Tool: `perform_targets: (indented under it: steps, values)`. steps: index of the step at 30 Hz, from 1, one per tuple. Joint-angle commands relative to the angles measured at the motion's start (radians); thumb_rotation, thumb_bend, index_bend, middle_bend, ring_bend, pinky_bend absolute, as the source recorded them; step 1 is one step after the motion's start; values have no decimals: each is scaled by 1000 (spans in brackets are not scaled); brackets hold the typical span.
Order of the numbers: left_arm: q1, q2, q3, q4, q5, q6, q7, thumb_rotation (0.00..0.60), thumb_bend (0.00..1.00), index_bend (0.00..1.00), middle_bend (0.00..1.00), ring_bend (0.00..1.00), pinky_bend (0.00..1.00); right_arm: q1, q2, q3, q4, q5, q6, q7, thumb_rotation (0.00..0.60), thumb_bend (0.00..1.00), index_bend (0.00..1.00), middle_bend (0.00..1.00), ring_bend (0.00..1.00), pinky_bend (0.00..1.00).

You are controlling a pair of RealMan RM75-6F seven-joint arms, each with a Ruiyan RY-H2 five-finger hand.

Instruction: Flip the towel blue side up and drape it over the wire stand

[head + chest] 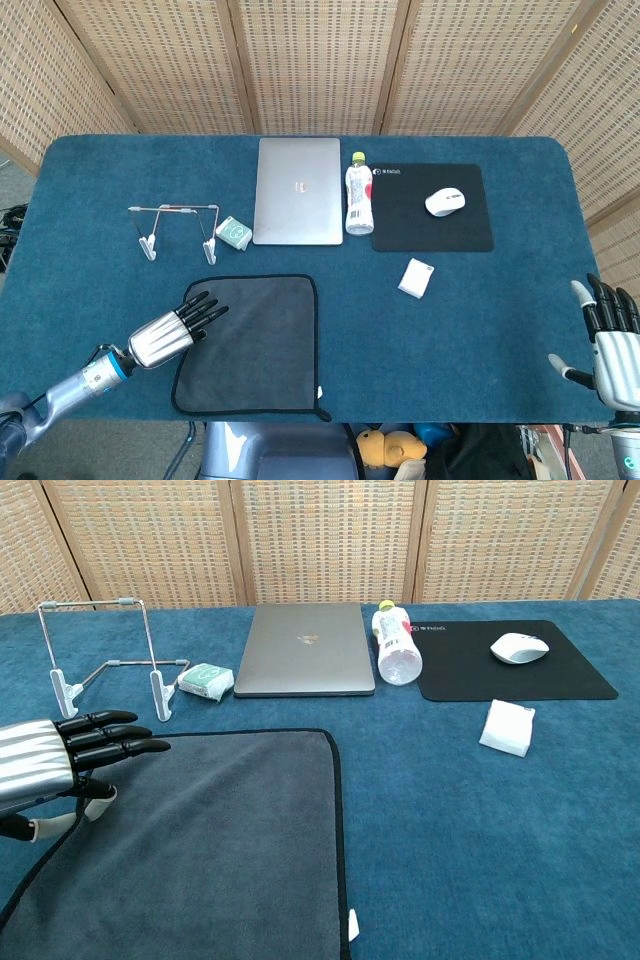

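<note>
Office desk: laptop (297,190), mouse (445,202).

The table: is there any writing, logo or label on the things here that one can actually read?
Nothing reads clearly.
Mouse pad: small white print at its corner, too blurred to read.
Bottle: red and white label, illegible.
Laptop: a small logo on the lid, no words.
Green packet: print too small to read.
</note>
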Motion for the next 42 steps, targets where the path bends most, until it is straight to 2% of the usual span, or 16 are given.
perform_targets:
  steps: [1,15,27,42]
  values:
    - [-6,1,-3,-7,2,12,8,600,430,680,0,0,1,0,1,0,-1,0,0,1,600,0,0,0,0,0]
    - [-79,19,-30,-142,20,14,92,600,428,680,0,0,1,0,6,0,-2,3,-2,11,600,0,0,0,0,0]
    - [-196,-6,-87,-306,35,-65,180,600,413,677,0,0,1,3,14,4,0,13,-13,37,600,0,0,0,0,0]
    - [-279,-138,-132,-262,19,-166,175,600,404,672,0,0,11,8,22,10,4,34,-29,64,600,0,0,0,0,0]
